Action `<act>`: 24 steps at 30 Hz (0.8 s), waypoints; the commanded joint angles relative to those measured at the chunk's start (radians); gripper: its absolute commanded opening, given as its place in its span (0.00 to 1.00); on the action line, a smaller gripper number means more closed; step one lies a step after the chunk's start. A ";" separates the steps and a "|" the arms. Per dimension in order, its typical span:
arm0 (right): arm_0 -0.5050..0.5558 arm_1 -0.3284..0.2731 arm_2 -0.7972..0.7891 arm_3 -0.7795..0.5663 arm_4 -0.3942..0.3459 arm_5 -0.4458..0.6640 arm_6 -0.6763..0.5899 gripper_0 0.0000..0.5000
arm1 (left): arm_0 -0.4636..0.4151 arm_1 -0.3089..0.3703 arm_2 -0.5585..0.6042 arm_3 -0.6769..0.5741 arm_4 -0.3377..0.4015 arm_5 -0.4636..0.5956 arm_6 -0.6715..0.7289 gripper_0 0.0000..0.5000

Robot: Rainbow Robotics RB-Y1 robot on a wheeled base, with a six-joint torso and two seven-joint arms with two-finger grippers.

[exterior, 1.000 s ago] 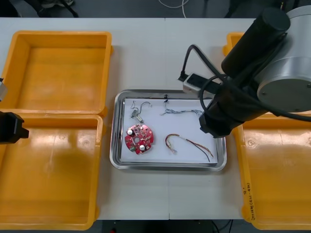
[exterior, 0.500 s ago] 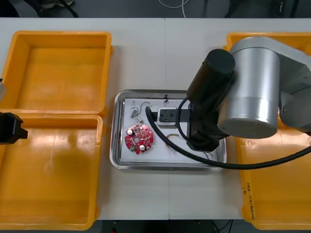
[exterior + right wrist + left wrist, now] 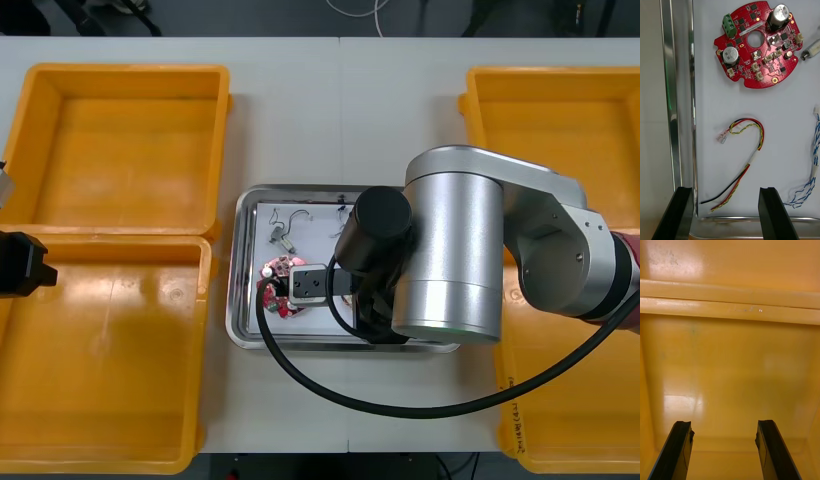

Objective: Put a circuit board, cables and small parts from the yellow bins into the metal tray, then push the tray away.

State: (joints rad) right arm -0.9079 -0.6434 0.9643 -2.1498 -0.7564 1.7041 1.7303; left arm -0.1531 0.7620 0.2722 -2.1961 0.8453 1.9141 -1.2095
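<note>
The right arm's fingers stand apart with nothing gripped, low over a corner of the metal tray. One finger is over the tray's shiny side wall, the other over its white inside. Between the fingertips lie the loose ends of the red and yellow cable, which has a black strand along it. It runs away from the fingers and hooks back to a small end piece. Farther out past the cable lies the round red circuit board, flat on the white floor, with a green block and two silver cans on it. Off to the side of the finger that is over the white floor, the blue and white twisted cable trails along the tray, and a small metal part lies just beside the board.

From above, the right arm covers much of the tray in the middle of the bench.

The left arm's fingers are also apart and hold nothing. They hang over the bare floor of a yellow bin. In the front view the left arm sits at the edge, by the near left bin.
</note>
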 commanded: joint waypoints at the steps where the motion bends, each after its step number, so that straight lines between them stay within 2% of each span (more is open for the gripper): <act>1: 0.018 0.048 0.047 0.007 0.055 -0.006 0.005 1.00 | 0.017 0.043 0.010 -0.033 0.008 0.006 -0.085 1.00; 6: 0.046 0.060 0.108 0.007 0.152 -0.032 0.003 1.00 | 0.017 0.043 0.010 -0.033 0.008 0.006 -0.085 1.00; 13: 0.095 0.067 0.162 0.007 0.243 -0.064 0.000 1.00 | 0.017 0.043 0.010 -0.033 0.008 0.006 -0.085 1.00; 16: 0.113 0.071 0.180 0.015 0.266 -0.066 -0.001 1.00 | 0.017 0.043 0.010 -0.033 0.008 0.006 -0.085 1.00; 24: 0.136 0.110 0.183 0.065 0.269 -0.072 -0.001 1.00 | 0.017 0.043 0.010 -0.033 0.008 0.006 -0.085 1.00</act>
State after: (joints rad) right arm -0.7875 -0.5723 1.1358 -2.0915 -0.4999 1.6460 1.7302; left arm -0.1531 0.7620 0.2722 -2.1962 0.8454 1.9141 -1.2096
